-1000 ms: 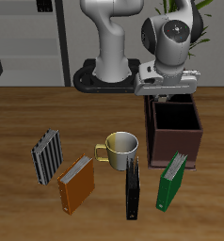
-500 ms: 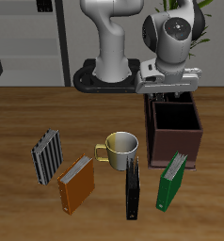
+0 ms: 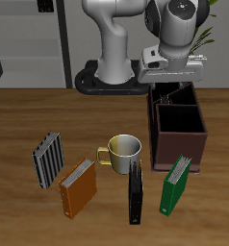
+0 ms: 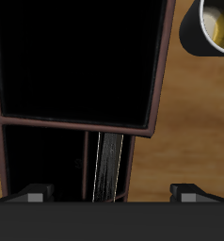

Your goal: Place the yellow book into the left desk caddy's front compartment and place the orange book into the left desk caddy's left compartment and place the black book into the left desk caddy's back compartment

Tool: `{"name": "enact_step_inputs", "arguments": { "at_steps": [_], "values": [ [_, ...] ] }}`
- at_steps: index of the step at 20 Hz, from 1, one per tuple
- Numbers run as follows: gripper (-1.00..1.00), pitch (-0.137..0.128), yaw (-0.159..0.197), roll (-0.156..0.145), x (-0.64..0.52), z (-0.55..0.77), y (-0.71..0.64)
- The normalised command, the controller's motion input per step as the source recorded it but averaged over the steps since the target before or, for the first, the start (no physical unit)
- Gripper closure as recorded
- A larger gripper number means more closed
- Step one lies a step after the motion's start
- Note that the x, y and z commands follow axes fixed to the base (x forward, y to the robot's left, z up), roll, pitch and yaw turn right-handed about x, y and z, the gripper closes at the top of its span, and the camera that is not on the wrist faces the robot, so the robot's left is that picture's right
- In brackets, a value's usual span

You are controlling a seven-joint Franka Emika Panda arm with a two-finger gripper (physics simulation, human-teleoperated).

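The left desk caddy point(image 3: 179, 135), a dark brown box with dividers, stands behind the books; it also shows in the wrist view point(image 4: 156, 94). My gripper point(image 3: 174, 89) hangs open and empty just above its back part; in the wrist view point(image 4: 112, 193) the fingers point(image 4: 29, 195) stand wide apart. The thin greyish yellow book point(image 4: 108, 168) stands on edge in a narrow compartment in the caddy's middle, beside a divider. The orange book point(image 3: 78, 187) and the black book point(image 3: 136, 190) stand on the table near the front edge.
A yellowish mug point(image 3: 121, 151) stands between the books and the caddy, also in the wrist view point(image 4: 217, 24). A green book point(image 3: 176, 183) leans just before the caddy. A grey-and-white striped book point(image 3: 49, 159) stands beside the orange one.
My gripper has risen straight up from the caddy's back part, open. The books, mug and caddy have not moved.
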Motion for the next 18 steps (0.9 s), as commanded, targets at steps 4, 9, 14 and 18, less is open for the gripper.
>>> {"name": "enact_step_inputs", "arguments": {
  "at_steps": [4,9,14,18],
  "values": [
    [-1.00,-0.105,0.093,-0.086,-0.05,0.39,-0.36],
    [-1.00,-0.090,0.099,-0.083,0.09,0.34,-0.57],
    [-1.00,-0.011,0.050,-0.036,0.10,0.15,-0.56],
    [-1.00,-0.030,0.068,0.008,0.07,0.22,-0.53]
  ]
}}
